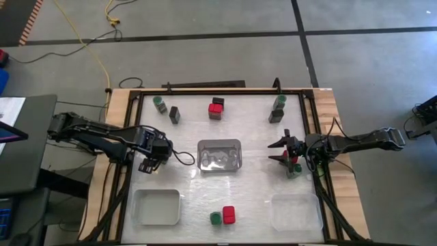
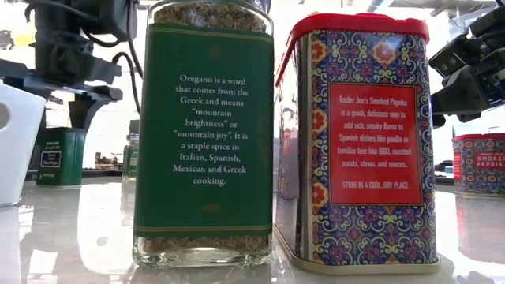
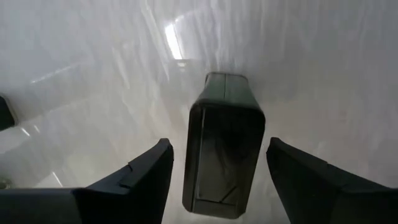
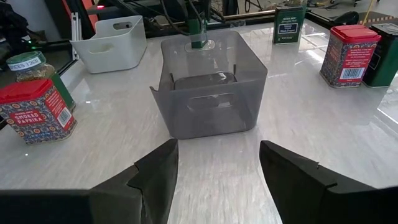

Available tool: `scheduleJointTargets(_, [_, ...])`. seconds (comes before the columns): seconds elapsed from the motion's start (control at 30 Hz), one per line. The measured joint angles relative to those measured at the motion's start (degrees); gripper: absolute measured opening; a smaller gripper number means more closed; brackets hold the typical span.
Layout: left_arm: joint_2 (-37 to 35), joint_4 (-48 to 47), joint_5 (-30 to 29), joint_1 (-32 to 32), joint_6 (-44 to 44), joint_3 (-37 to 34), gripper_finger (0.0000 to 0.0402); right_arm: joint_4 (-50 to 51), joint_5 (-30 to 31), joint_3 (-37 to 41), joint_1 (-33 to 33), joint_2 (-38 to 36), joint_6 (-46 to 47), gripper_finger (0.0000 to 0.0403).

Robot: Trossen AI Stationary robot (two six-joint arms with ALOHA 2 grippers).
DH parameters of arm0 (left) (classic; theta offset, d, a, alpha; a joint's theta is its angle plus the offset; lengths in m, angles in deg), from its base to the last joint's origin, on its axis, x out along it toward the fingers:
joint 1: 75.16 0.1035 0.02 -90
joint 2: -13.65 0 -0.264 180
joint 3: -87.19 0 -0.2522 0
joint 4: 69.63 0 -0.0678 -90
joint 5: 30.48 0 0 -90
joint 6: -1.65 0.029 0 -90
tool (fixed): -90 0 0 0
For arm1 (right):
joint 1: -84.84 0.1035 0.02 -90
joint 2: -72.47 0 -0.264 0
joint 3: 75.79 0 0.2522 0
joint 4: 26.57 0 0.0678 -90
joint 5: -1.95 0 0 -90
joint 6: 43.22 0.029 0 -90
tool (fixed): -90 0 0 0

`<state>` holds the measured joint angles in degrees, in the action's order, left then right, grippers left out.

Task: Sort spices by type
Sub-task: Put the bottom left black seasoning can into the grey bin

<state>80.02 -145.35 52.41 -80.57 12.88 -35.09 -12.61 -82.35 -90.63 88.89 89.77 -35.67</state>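
A dark rectangular spice tin (image 3: 224, 155) stands upright on the white table. My left gripper (image 3: 217, 152) points straight down over it, open, with one finger on either side of the tin and a narrow gap at each. In the high view my left gripper (image 1: 153, 162) hides the tin. My right gripper (image 1: 283, 154) waits open at the table's right, facing the clear middle tray (image 4: 208, 93), with nothing between its fingers. A green-labelled oregano jar (image 2: 203, 134) and a red-topped paprika tin (image 2: 359, 142) stand side by side at the near edge.
A white tray (image 1: 157, 206) sits near left and a clear tray (image 1: 295, 212) near right. Along the far side stand a green-lidded jar (image 1: 160, 104), a dark tin (image 1: 175, 114), a red tin (image 1: 216, 108), and a jar with a dark tin (image 1: 276, 109).
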Motion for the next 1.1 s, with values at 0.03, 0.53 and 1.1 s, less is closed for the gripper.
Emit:
scheduleJointTargets(0.03, [0.0, 0.12, 0.01, 0.0, 0.0, 0.0, 0.0238, -0.01, 0.0, 0.0, 0.01, 0.0, 0.0, 0.0255])
scheduleJointTargets(0.53, [0.0, 0.14, 0.07, 0.0, -0.85, 0.0, 0.0142, -0.01, -0.02, 0.01, 0.0, 0.0, 0.0, 0.0255])
scheduleJointTargets(1.1, [0.0, 0.12, 0.46, 0.0, 0.5, 0.0, 0.0125, -0.01, 0.0, 0.01, 0.0, -0.01, -0.01, 0.0255])
